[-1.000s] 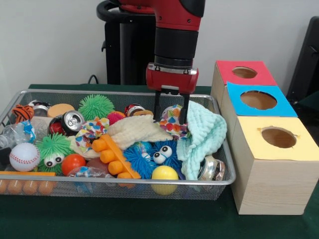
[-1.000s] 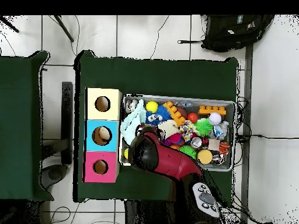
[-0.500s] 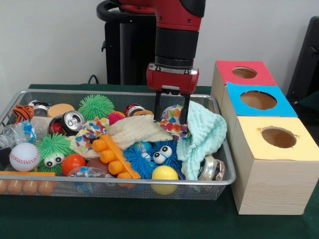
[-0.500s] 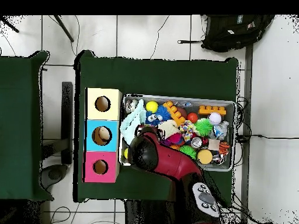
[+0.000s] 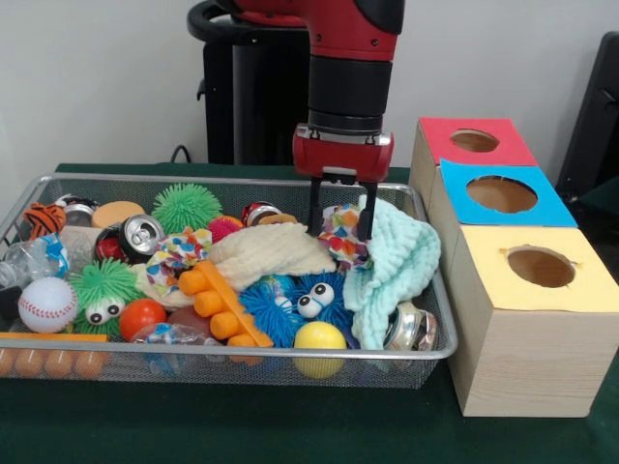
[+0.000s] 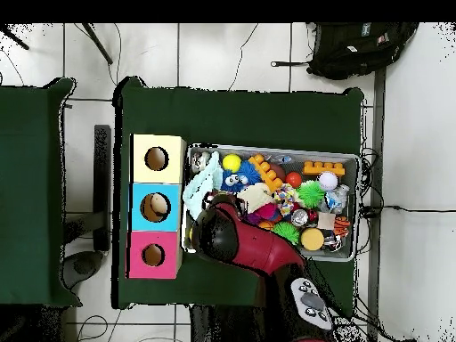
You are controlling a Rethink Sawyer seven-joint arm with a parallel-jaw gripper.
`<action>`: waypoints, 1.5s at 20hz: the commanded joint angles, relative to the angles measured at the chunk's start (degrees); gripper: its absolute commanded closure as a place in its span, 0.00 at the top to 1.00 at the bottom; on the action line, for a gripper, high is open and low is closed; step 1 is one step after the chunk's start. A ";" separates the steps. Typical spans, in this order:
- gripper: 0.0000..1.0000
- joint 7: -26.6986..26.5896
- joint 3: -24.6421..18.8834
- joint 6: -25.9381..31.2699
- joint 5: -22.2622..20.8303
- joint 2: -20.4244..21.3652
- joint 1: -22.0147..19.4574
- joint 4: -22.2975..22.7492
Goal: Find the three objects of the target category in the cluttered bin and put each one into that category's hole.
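While the gripper (image 5: 339, 224) hung at the bin's (image 5: 232, 360) back right | fingers apart, straddling the patterned cloth (image 5: 342, 235) directly below | mint cloth (image 5: 397, 256) just beside, toward the boxes (image 5: 527, 290).

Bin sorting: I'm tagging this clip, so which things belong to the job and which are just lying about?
Job, seemingly cloths: gripper, the patterned cloth it straddles, mint cloth, cream cloth, bin, box with holes.
Lying about: baseball, yellow ball, can, blue fuzzy toy, backpack.
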State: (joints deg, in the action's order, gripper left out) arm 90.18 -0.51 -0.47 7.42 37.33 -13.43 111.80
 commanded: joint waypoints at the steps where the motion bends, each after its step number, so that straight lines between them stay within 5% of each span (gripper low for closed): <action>1: 1.00 13.26 -6.20 0.93 1.79 -2.42 -1.80 1.89; 30: 1.00 6.46 -0.92 14.97 -0.71 -4.19 -0.23 -2.31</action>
State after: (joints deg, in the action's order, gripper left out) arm 90.18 -0.58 7.33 7.43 35.75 -13.44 112.01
